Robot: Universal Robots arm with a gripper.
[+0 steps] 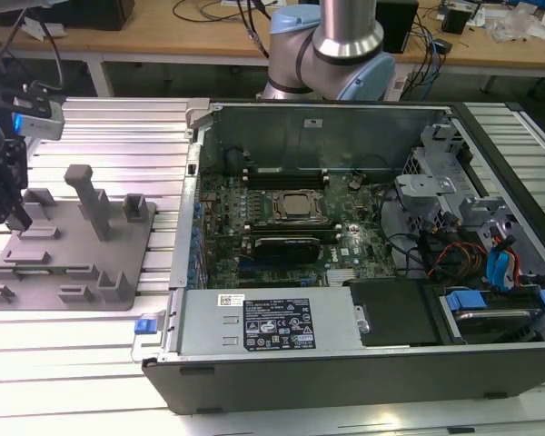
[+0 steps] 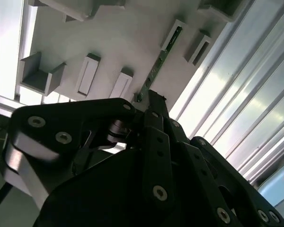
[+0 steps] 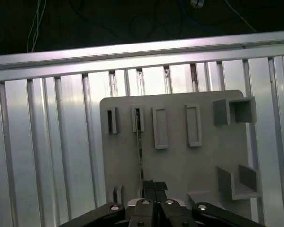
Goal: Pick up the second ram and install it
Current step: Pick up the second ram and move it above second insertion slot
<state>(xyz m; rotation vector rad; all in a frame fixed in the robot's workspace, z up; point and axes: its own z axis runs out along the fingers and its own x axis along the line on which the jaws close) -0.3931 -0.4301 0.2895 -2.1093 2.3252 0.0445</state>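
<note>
Exterior view, gripper: the gripper (image 1: pixel 18 216) hangs low over a grey holder plate (image 1: pixel 118 263), at the plate's end away from the open computer case (image 1: pixel 345 381).
Exterior view, in the way: an upright grey post (image 1: pixel 93 200) on the plate and the case's near wall stand between the gripper and the motherboard (image 1: pixel 291 218).
Second wrist view, task's thing: the second ram (image 2: pixel 158 64) stands on edge in the plate's holders. It runs straight ahead of the gripper (image 2: pixel 154 99), with its near end below the gripper's tip.
First wrist view, grip: the stick (image 3: pixel 140 142) is below the gripper (image 3: pixel 155 185), and the gripper is shut and holds nothing.
First wrist view, progress: the stick is seated in its holders, so by my judgement it is not lifted and the installing is all left.
First wrist view, nearby: empty holder blocks (image 3: pixel 194 125) sit beside the stick.
</note>
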